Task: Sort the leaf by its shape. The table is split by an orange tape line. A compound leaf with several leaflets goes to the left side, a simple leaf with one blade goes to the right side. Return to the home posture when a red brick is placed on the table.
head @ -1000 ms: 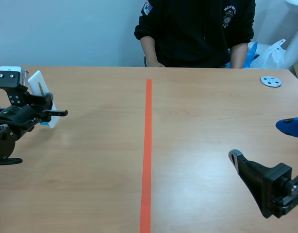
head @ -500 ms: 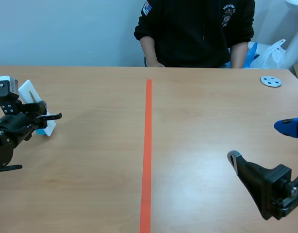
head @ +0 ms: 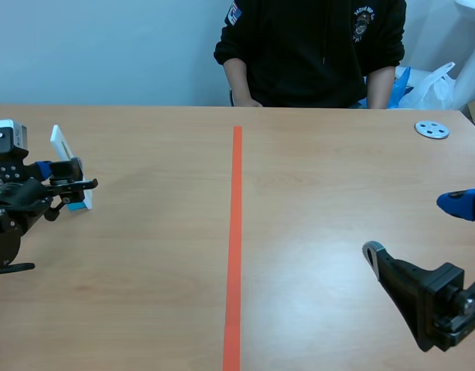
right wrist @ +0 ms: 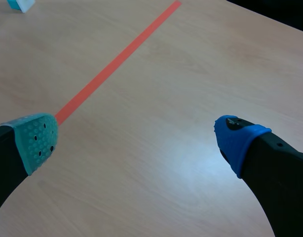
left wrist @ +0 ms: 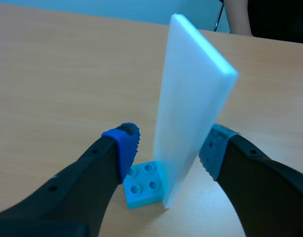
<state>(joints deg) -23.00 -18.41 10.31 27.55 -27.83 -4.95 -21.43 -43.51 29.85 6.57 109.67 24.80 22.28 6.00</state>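
2 grippers: L gripper (left wrist: 169, 143) low at mid-left edge of scene view; R gripper (right wrist: 136, 140) in lower right corner.
L fingers: apart, one each side of white card (left wrist: 191, 113). Clear gap btw blue pad (left wrist: 123, 143) and card. Other pad (left wrist: 210, 148) just beside card's opposite face; contact can't be told.
R fingers: wide apart over bare table (head: 145, 270), nothing btw them.
Task item: white card stands upright in light-blue brick (left wrist: 141, 185). In scene view it sits at mid-left, left of orange tape line (head: 235, 232) and well apart from it.
L wrist view only: brick studs, 4 showing beside card foot; card face toward camera plain white; card thick w/ rounded edges.
R wrist view only: R pad colours (one teal w/ dots, one blue); tape line running diagonally ahead of gripper; corner of card base far beyond tape.
Scene view only: person (head: 311, 46) in black top, upper centre, forearms at far table edge; round grey disc (head: 432, 129) w/ holes, upper right; white plastic bag (head: 435, 85) behind it.
Surface: light wood-grain top; tape line runs down centre to bottom of frame, starting short of far edge.
Room: pale blue-grey wall (head: 106, 46), upper left.
Writing: chest emblem (head: 364, 19) and red/white/blue sleeve patch (head: 235, 11) on black top; text too small to read.
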